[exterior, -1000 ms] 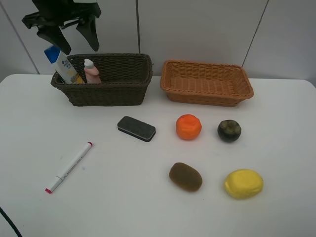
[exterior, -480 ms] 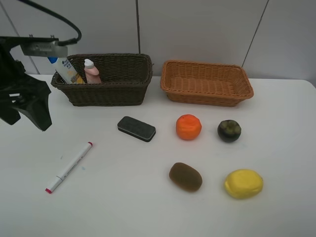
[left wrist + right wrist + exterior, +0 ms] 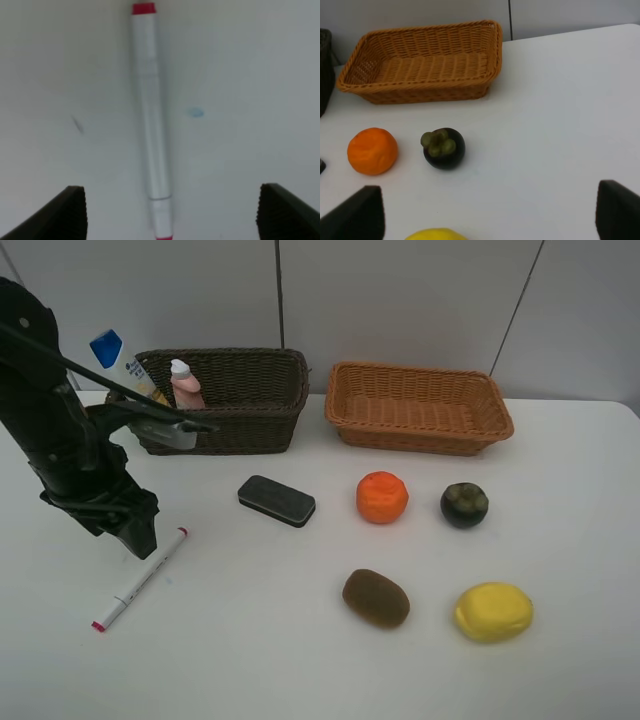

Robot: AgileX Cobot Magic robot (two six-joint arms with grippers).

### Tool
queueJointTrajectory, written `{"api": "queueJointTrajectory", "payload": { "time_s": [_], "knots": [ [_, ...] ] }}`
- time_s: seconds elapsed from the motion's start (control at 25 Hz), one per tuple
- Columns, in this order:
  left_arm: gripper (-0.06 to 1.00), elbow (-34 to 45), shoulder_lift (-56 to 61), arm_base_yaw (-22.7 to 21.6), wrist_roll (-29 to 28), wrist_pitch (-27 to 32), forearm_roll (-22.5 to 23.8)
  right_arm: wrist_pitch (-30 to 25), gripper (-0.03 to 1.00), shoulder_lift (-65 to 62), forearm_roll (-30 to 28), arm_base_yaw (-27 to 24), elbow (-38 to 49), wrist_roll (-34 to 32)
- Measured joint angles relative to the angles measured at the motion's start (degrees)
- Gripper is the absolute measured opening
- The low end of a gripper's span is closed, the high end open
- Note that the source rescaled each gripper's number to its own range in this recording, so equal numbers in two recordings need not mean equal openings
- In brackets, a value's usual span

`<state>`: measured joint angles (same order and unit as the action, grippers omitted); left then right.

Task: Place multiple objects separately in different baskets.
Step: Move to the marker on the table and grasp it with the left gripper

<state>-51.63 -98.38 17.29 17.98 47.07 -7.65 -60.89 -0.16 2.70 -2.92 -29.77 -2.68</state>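
Left tool [image 3: 172, 214]: your jaws stand wide apart with nothing in them. In the left wrist view a finger sits on each side of the white marker [image 3: 150, 115]. They don't touch the tabletop [image 3: 300, 670].
Right tool [image 3: 487, 212]: jaws spread wide, empty, held above the fruit.
Writing: the white shampoo bottle [image 3: 125, 365] has blue and yellow print on its label, too small to read. You get no legible text on the marker barrel.
Marker: it lies flat in front of the dark brown basket [image 3: 230, 432], off that basket's left end. The long axis is diagonal, with one red tip aimed towards that basket and the other away from it. Your left tool is at the nearer tip.
Shampoo bottle: in the left end of the dark brown basket, tilted, blue cap up and leaning out over the rim.
Small pink bottle [image 3: 184, 385]: upright in the same end, just beside the shampoo bottle, white cap up.
Dark grey eraser block [image 3: 276, 500]: flat in front of that basket's right half, long axis roughly along the front wall.
Orange-tan basket [image 3: 420, 438]: just right of the dark brown basket.
Orange [image 3: 382, 497], dark mangosteen [image 3: 464, 504]: in a row to the right of the eraser, well apart from the dark basket.
Brown kiwi [image 3: 376, 597], yellow lemon [image 3: 493, 611]: a second row, farther from that basket.
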Motion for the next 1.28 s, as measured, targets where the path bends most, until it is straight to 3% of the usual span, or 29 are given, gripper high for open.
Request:
{"api": "queueJointTrajectory", "payload": {
  "time_s": [0.28,0.64,0.72,0.8,0.92,1.28],
  "knots": [
    [0.88,0.1,-9.8,1.7,-3.4,-4.9,4.8,0.0,1.0,0.0,0.0,0.0,0.0,0.0],
    [0.85,-0.3,-14.2,1.8,-4.8,-9.2,6.0,0.0,1.0,0.0,0.0,0.0,0.0,0.0],
    [0.74,-0.3,-14.3,1.9,-6.0,-9.5,6.7,0.0,1.0,0.0,0.1,0.0,0.0,0.0],
    [0.52,-0.5,-14.3,1.9,-6.9,-9.9,7.6,0.0,1.0,0.0,0.1,0.0,0.0,0.0],
    [0.03,-1.4,-14.8,1.9,-7.0,-9.3,7.0,0.0,1.0,0.0,0.1,0.0,0.0,0.0],
    [0.01,-12.5,-12.5,1.9,-6.7,3.2,0.1,0.0,1.0,0.0,0.1,0.0,0.0,0.0]
  ]
}}
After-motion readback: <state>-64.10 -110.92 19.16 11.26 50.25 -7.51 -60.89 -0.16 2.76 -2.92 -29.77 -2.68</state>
